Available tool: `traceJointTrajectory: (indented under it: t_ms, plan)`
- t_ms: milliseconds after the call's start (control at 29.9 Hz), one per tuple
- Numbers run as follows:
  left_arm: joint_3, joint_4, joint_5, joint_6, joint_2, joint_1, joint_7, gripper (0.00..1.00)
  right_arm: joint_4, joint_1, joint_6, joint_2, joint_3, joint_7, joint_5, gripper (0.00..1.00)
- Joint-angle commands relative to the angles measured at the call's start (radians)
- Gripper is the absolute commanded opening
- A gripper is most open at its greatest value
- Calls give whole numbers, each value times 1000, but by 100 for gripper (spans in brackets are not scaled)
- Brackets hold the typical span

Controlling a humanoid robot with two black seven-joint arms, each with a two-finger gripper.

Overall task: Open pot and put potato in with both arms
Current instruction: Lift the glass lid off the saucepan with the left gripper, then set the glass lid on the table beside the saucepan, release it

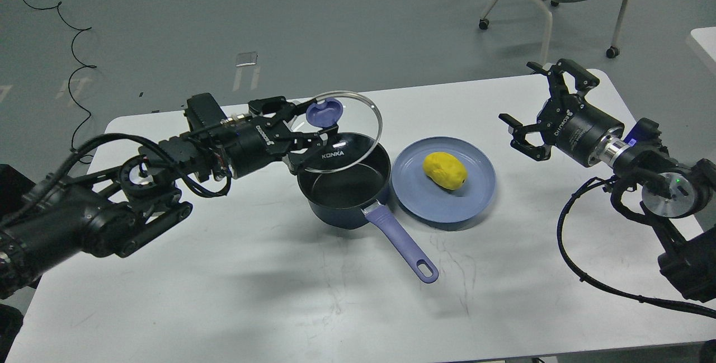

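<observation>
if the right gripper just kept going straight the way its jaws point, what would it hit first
The right gripper points left across the table, jaws spread. Nothing sits directly ahead; the potato and its plate lie nearer the camera. Farther on it might reach the raised lid, but depth is unclear.

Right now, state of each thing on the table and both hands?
pot: open, empty, upright on the table
lid: lifted off, tilted, above the pot's far rim
left hand: shut on the lid's knob
potato: lying on the plate
plate: flat, beside the pot
right hand: open, empty
</observation>
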Motion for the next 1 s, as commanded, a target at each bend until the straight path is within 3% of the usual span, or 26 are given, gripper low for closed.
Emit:
traceJointTrajectory:
  t_ms: [0, 201, 401, 669, 970]
  plan:
    - [7, 7, -13, -2, 54, 10, 0, 30, 1, 1, 0, 1, -3, 0, 0, 100]
    - [16, 10, -43, 14, 186, 119, 0, 30, 1, -1, 0, 3, -5, 0, 0, 100]
    - [18, 74, -102, 92, 239, 260, 0, 30, 0, 1, 0, 7, -8, 0, -2, 100]
    - [18, 216, -122, 113, 178, 406, 0, 30, -2, 2, 0, 12, -22, 0, -11, 100]
    - [18, 306, -125, 113, 73, 414, 0, 33, -2, 7, 0, 4, -23, 0, -9, 100]
